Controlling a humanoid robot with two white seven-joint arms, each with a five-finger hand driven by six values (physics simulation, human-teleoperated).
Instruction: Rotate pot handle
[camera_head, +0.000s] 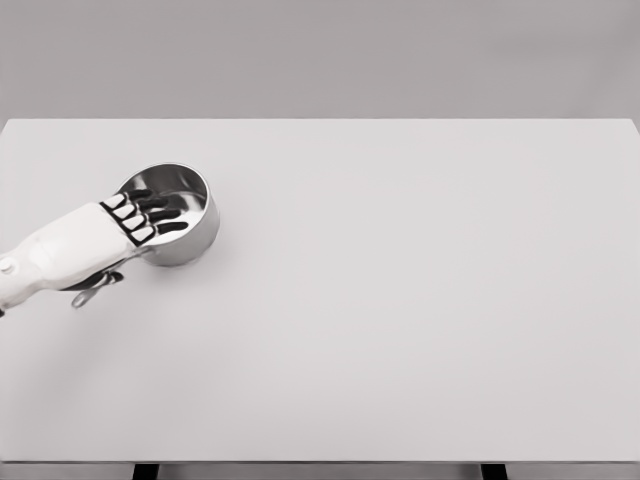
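Item: pot (185, 215). Small, round, shiny metal, standing upright on the left part of the surface (400, 300), toward the far side. Open top; inner wall reflects the dark fingers above it.

Item: pot handle (95, 288). Thin metal, running from the pot's near-left side toward the lower left. Mostly visible along the hand's near side; its looped end shows, just below the wrist, lying low over the surface.

Item: left hand (125, 222). White, on an arm entering from the picture's left edge. It lies over the pot's left rim and the root of the handle. Fingers (155, 212) dark, with white segments at the knuckles, stretched out side by side over the pot's opening, pointing right and slightly away. They are extended, not curled; whether they press the rim or hang just above it cannot be told. Nothing is seen clamped between them. Thumb not discernible.

Item: surface. Pale, plain, wide; the pot sits well apart from its right half.
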